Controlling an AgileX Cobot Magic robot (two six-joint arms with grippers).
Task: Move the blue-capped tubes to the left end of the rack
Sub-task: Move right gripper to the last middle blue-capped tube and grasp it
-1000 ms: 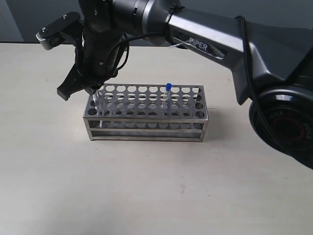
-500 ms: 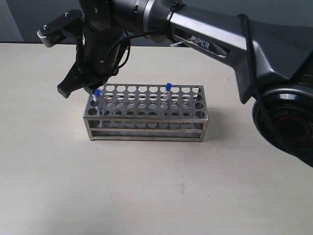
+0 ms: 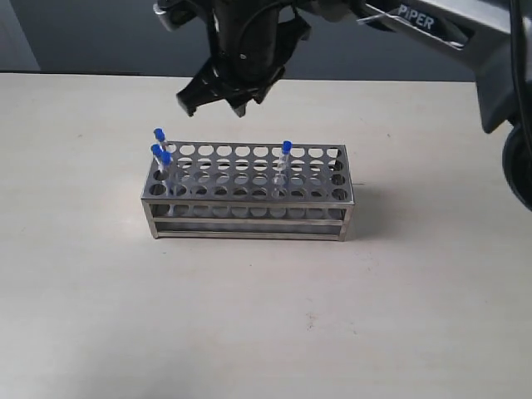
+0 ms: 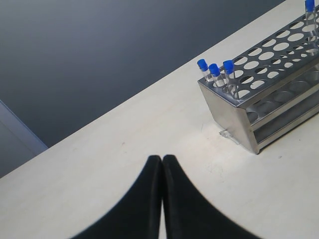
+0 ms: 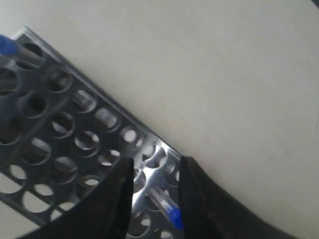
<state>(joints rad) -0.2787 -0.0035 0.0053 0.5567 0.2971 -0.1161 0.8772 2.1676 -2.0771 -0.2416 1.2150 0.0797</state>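
Steel rack [image 3: 249, 208] nearest; three blue-capped tubes [image 3: 161, 150] bunched at its left end, fourth tube [image 3: 283, 166] alone mid-rack. Behind and above, right gripper [image 3: 214, 106] hangs empty, jaws apart. My worry: off-centre descent clips that cap [image 3: 286, 146], jams the tube.

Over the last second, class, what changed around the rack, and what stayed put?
The right gripper let go of a blue-capped tube at the left end of the rack, then rose and swung right. Three tubes now show there. The rack and the fourth tube stayed put.
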